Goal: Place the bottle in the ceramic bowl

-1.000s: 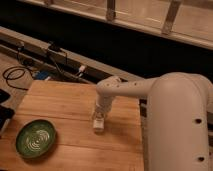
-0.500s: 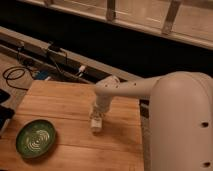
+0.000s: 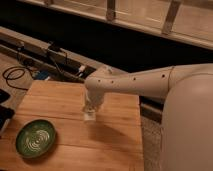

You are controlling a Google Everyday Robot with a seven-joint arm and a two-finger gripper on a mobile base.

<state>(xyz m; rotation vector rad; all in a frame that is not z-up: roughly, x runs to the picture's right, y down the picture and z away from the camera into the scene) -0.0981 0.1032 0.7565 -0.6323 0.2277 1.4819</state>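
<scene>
Wooden table [image 3: 117,142] of pale planks carries both task items. The ceramic bowl [image 3: 36,138], green with pale rings inside, sits near the front left corner and holds nothing. The white arm [image 3: 142,82] reaches in from the right and bends downward over the middle of the table, with the gripper [image 3: 90,110] pointing straight down. A small whitish shape at its lower end is taken to be the bottle [image 3: 90,117], standing roughly upright. It is well apart from the bowl, to the bowl's right and further back. The gripper is shut, but whether it holds the bottle cannot be told, nor whether the bottle rests on the wood or hangs just clear of it. Dark cables [image 3: 15,75] lie on the floor beyond the table's left rear corner, out of the working path.

Assessment: the pick-up stage is in hand, and the transfer is not yet done. The next move calls for a confirmed hold, a lift clear of the wood, then travel left and toward the front until the bottle is over the bowl's centre. It should be lowered inside the rim before release, since a tall, narrow bottle may tip on the curved glaze.
</scene>
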